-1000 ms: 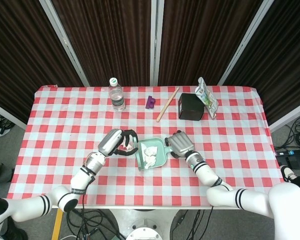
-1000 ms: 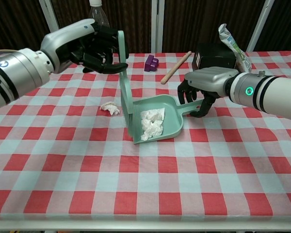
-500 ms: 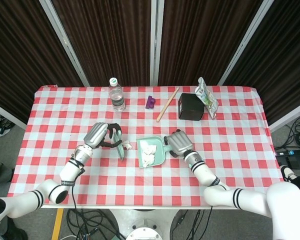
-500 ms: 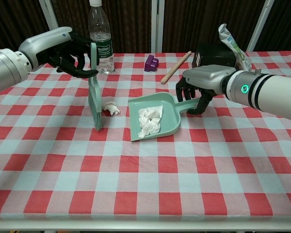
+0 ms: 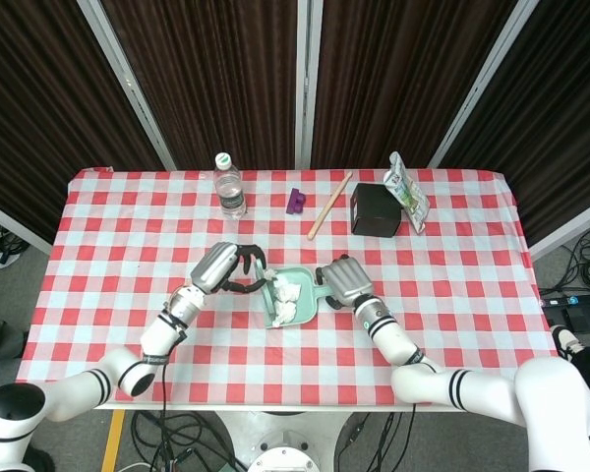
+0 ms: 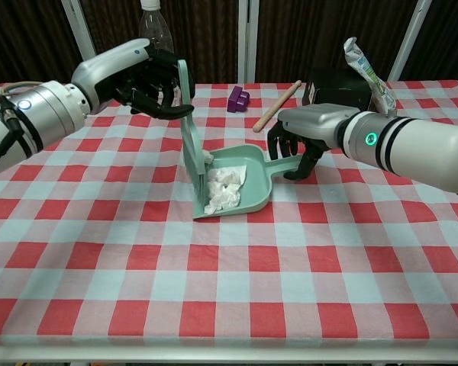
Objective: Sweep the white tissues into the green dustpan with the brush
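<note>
The green dustpan [image 6: 253, 165] [image 5: 305, 307] lies mid-table with its mouth facing left. White tissues [image 6: 224, 186] [image 5: 286, 300] are piled inside it. My right hand [image 6: 297, 138] [image 5: 338, 279] grips the pan's handle at its right end. My left hand [image 6: 148, 75] [image 5: 222, 266] holds the green brush [image 6: 188, 126] [image 5: 265, 289] upright, its lower end at the pan's left rim. One small tissue [image 6: 207, 158] sits against the brush, just inside the pan's mouth.
Along the far side stand a water bottle [image 5: 229, 185], a purple block [image 6: 237, 98], a wooden stick [image 6: 276, 105], a black box [image 5: 375, 208] and a snack bag [image 6: 364, 65]. The checked tablecloth [image 6: 229, 290] covers the table.
My left hand swept the brush rightward from left of the loose tissue to the pan's mouth, carrying the tissue in. The dustpan and my right hand shifted slightly left.
</note>
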Controlling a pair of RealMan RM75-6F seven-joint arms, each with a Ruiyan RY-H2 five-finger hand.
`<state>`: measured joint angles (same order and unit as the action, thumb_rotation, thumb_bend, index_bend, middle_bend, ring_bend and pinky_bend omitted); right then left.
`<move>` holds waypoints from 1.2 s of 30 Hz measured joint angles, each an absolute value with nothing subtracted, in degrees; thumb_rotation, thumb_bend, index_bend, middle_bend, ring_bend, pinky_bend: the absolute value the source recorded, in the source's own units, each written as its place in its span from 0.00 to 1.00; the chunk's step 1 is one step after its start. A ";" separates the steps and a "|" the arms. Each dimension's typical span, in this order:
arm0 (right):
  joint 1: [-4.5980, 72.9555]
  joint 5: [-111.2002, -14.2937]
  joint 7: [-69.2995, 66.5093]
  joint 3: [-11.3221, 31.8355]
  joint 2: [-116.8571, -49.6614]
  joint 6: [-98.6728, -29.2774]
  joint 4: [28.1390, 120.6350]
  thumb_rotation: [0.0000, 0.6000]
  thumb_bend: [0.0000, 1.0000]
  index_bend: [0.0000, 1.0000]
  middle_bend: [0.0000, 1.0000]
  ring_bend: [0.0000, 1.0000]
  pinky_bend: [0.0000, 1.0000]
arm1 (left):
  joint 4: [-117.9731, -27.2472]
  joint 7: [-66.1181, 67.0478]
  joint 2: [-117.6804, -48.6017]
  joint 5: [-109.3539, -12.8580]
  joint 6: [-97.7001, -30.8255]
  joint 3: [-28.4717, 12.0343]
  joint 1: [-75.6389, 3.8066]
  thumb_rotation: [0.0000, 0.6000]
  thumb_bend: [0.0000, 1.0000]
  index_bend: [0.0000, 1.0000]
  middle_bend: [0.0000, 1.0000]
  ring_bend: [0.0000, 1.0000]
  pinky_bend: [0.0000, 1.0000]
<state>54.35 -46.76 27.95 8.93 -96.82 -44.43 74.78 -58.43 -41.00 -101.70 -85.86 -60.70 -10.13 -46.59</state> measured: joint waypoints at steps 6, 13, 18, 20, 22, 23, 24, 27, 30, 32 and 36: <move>54.70 -46.63 27.12 9.27 -97.31 -43.92 74.25 1.00 0.66 0.69 0.56 0.35 0.22 | -57.25 -44.30 -102.39 -85.10 -58.72 -10.43 -47.64 1.00 0.51 0.56 0.57 0.61 0.86; 54.87 -46.91 25.32 9.72 -98.09 -43.28 73.26 1.00 0.65 0.69 0.56 0.35 0.21 | -56.87 -47.02 -103.01 -84.51 -58.56 -10.72 -47.99 1.00 0.51 0.56 0.57 0.60 0.86; 54.84 -47.64 24.86 9.54 -98.58 -43.37 72.61 1.00 0.65 0.67 0.56 0.34 0.20 | -56.77 -46.05 -102.74 -84.84 -59.72 -10.56 -47.83 1.00 0.51 0.56 0.57 0.60 0.86; 54.72 -47.90 24.87 9.39 -98.34 -43.63 72.83 1.00 0.64 0.59 0.54 0.31 0.19 | -57.10 -45.58 -102.26 -84.94 -60.57 -10.53 -47.50 1.00 0.51 0.56 0.57 0.60 0.86; 54.65 -47.95 25.10 9.24 -98.11 -43.78 73.05 1.00 0.59 0.47 0.50 0.27 0.17 | -57.84 -45.09 -101.45 -85.09 -61.14 -10.39 -47.13 1.00 0.51 0.56 0.57 0.60 0.86; 54.65 -47.84 25.35 9.17 -97.99 -43.87 73.19 1.00 0.55 0.41 0.47 0.24 0.16 | -58.17 -44.78 -101.04 -85.19 -61.35 -10.29 -46.99 1.00 0.51 0.56 0.57 0.60 0.86; 54.65 -47.75 25.59 9.12 -97.92 -43.98 73.30 1.00 0.52 0.38 0.45 0.23 0.15 | -58.45 -44.39 -100.65 -85.30 -61.59 -10.18 -46.85 1.00 0.51 0.56 0.57 0.60 0.86; 54.68 -47.38 26.77 8.85 -97.74 -44.63 73.69 1.00 0.41 0.24 0.36 0.17 0.13 | -59.26 -42.60 -99.73 -85.76 -62.55 -9.79 -46.37 1.00 0.51 0.56 0.57 0.60 0.86; 54.69 -46.79 28.05 8.57 -97.57 -45.44 74.35 1.00 0.39 0.17 0.32 0.15 0.12 | -60.42 -40.71 -98.58 -86.15 -63.39 -9.30 -45.81 1.00 0.51 0.56 0.57 0.60 0.86; 54.64 -46.44 28.89 8.35 -97.41 -46.05 74.84 1.00 0.37 0.13 0.31 0.15 0.11 | -61.28 -39.60 -97.66 -86.31 -63.65 -8.92 -45.44 1.00 0.51 0.56 0.57 0.60 0.86; 54.40 -46.01 29.97 8.09 -96.62 -47.18 76.43 1.00 0.36 0.10 0.27 0.14 0.11 | -62.51 -37.02 -95.69 -86.52 -63.38 -8.12 -44.99 1.00 0.51 0.56 0.57 0.58 0.86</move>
<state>54.40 -46.01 29.97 8.09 -96.62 -47.18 76.43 -62.51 -37.02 -95.69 -86.52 -63.38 -8.12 -44.99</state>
